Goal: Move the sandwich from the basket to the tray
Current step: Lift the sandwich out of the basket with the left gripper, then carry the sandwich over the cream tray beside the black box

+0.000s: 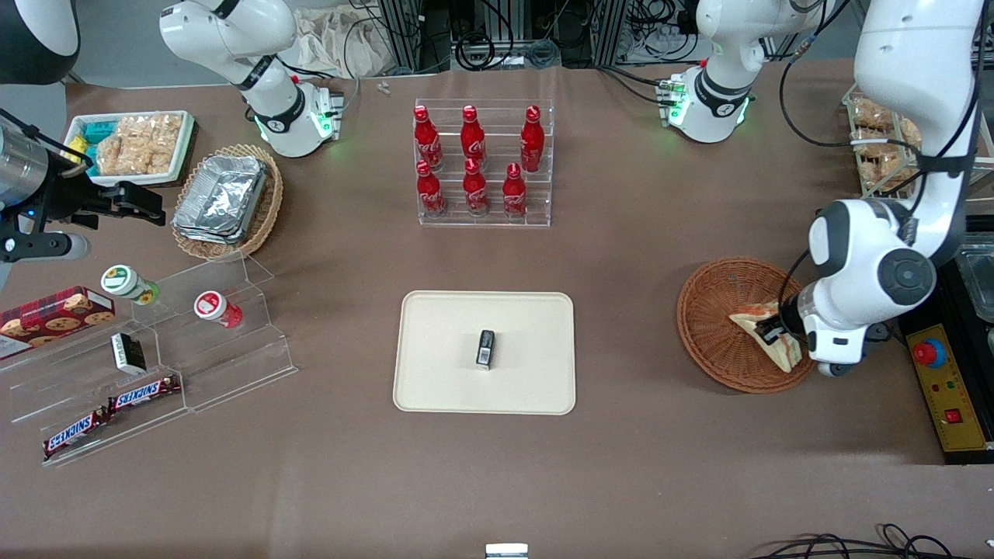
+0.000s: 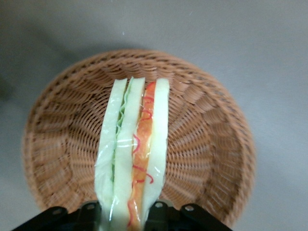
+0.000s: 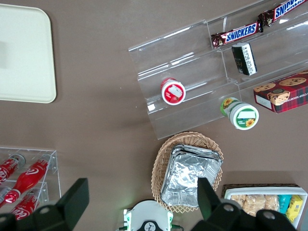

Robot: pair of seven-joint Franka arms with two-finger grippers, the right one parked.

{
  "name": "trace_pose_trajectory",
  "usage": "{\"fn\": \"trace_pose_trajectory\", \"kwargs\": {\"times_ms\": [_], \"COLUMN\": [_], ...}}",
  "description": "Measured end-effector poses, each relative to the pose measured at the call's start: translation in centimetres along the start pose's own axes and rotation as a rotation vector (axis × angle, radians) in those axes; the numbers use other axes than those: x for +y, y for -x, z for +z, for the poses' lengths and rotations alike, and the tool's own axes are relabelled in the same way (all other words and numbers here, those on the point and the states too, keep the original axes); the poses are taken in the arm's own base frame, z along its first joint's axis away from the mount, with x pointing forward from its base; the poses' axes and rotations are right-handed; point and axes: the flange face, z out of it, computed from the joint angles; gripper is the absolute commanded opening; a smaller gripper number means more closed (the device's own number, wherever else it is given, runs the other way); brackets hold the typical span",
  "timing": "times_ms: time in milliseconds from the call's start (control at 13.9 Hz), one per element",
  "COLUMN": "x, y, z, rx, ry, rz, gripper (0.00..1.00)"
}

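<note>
Gripper [image 1: 771, 332] fingers [image 2: 156, 211] are clamping the sandwich [image 2: 134, 154] by its wrapped sides, holding it above the basket [image 1: 718, 322], well apart from the tray [image 1: 443, 388].

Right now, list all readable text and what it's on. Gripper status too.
"SNICKERS": two bars on the acrylic shelf.
Bottles' script: too blurred to read.
Cookie box, small dark pack on the tray: unreadable.
Gripper over the basket, shut on the sandwich.
</note>
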Motion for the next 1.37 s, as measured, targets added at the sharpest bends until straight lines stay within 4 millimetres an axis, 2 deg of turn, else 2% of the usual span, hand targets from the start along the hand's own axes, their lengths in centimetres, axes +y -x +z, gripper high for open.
{"fn": "trace_pose_trajectory", "kwargs": {"times_ms": [144,360,505,577,721,937,1081,1297,1369], "x": [1.7,4.5,6.9,8.4,11.5,15.8,19.1,23.8,25.0], "y": [0.5,2.5,4.6,6.2,9.4,12.3,14.2,17.5,18.5], "z": [-6.1,-15.4,-19.1,-20.0,-20.0,-17.3,-13.7,-6.4,-4.5], "rx": [-0.015,-0.044,-0.030,-0.025,-0.040,-0.063,-0.051,-0.044,-0.047], "ry": [-0.013,0.025,0.072,0.089,0.105,0.136,0.115,0.066,0.080], "rz": [0.020,0.052,0.106,0.145,0.239,0.355,0.431,0.532,0.550], "gripper": [0.00,0.00,0.00,0.00,0.00,0.00,0.00,0.00,0.00]}}
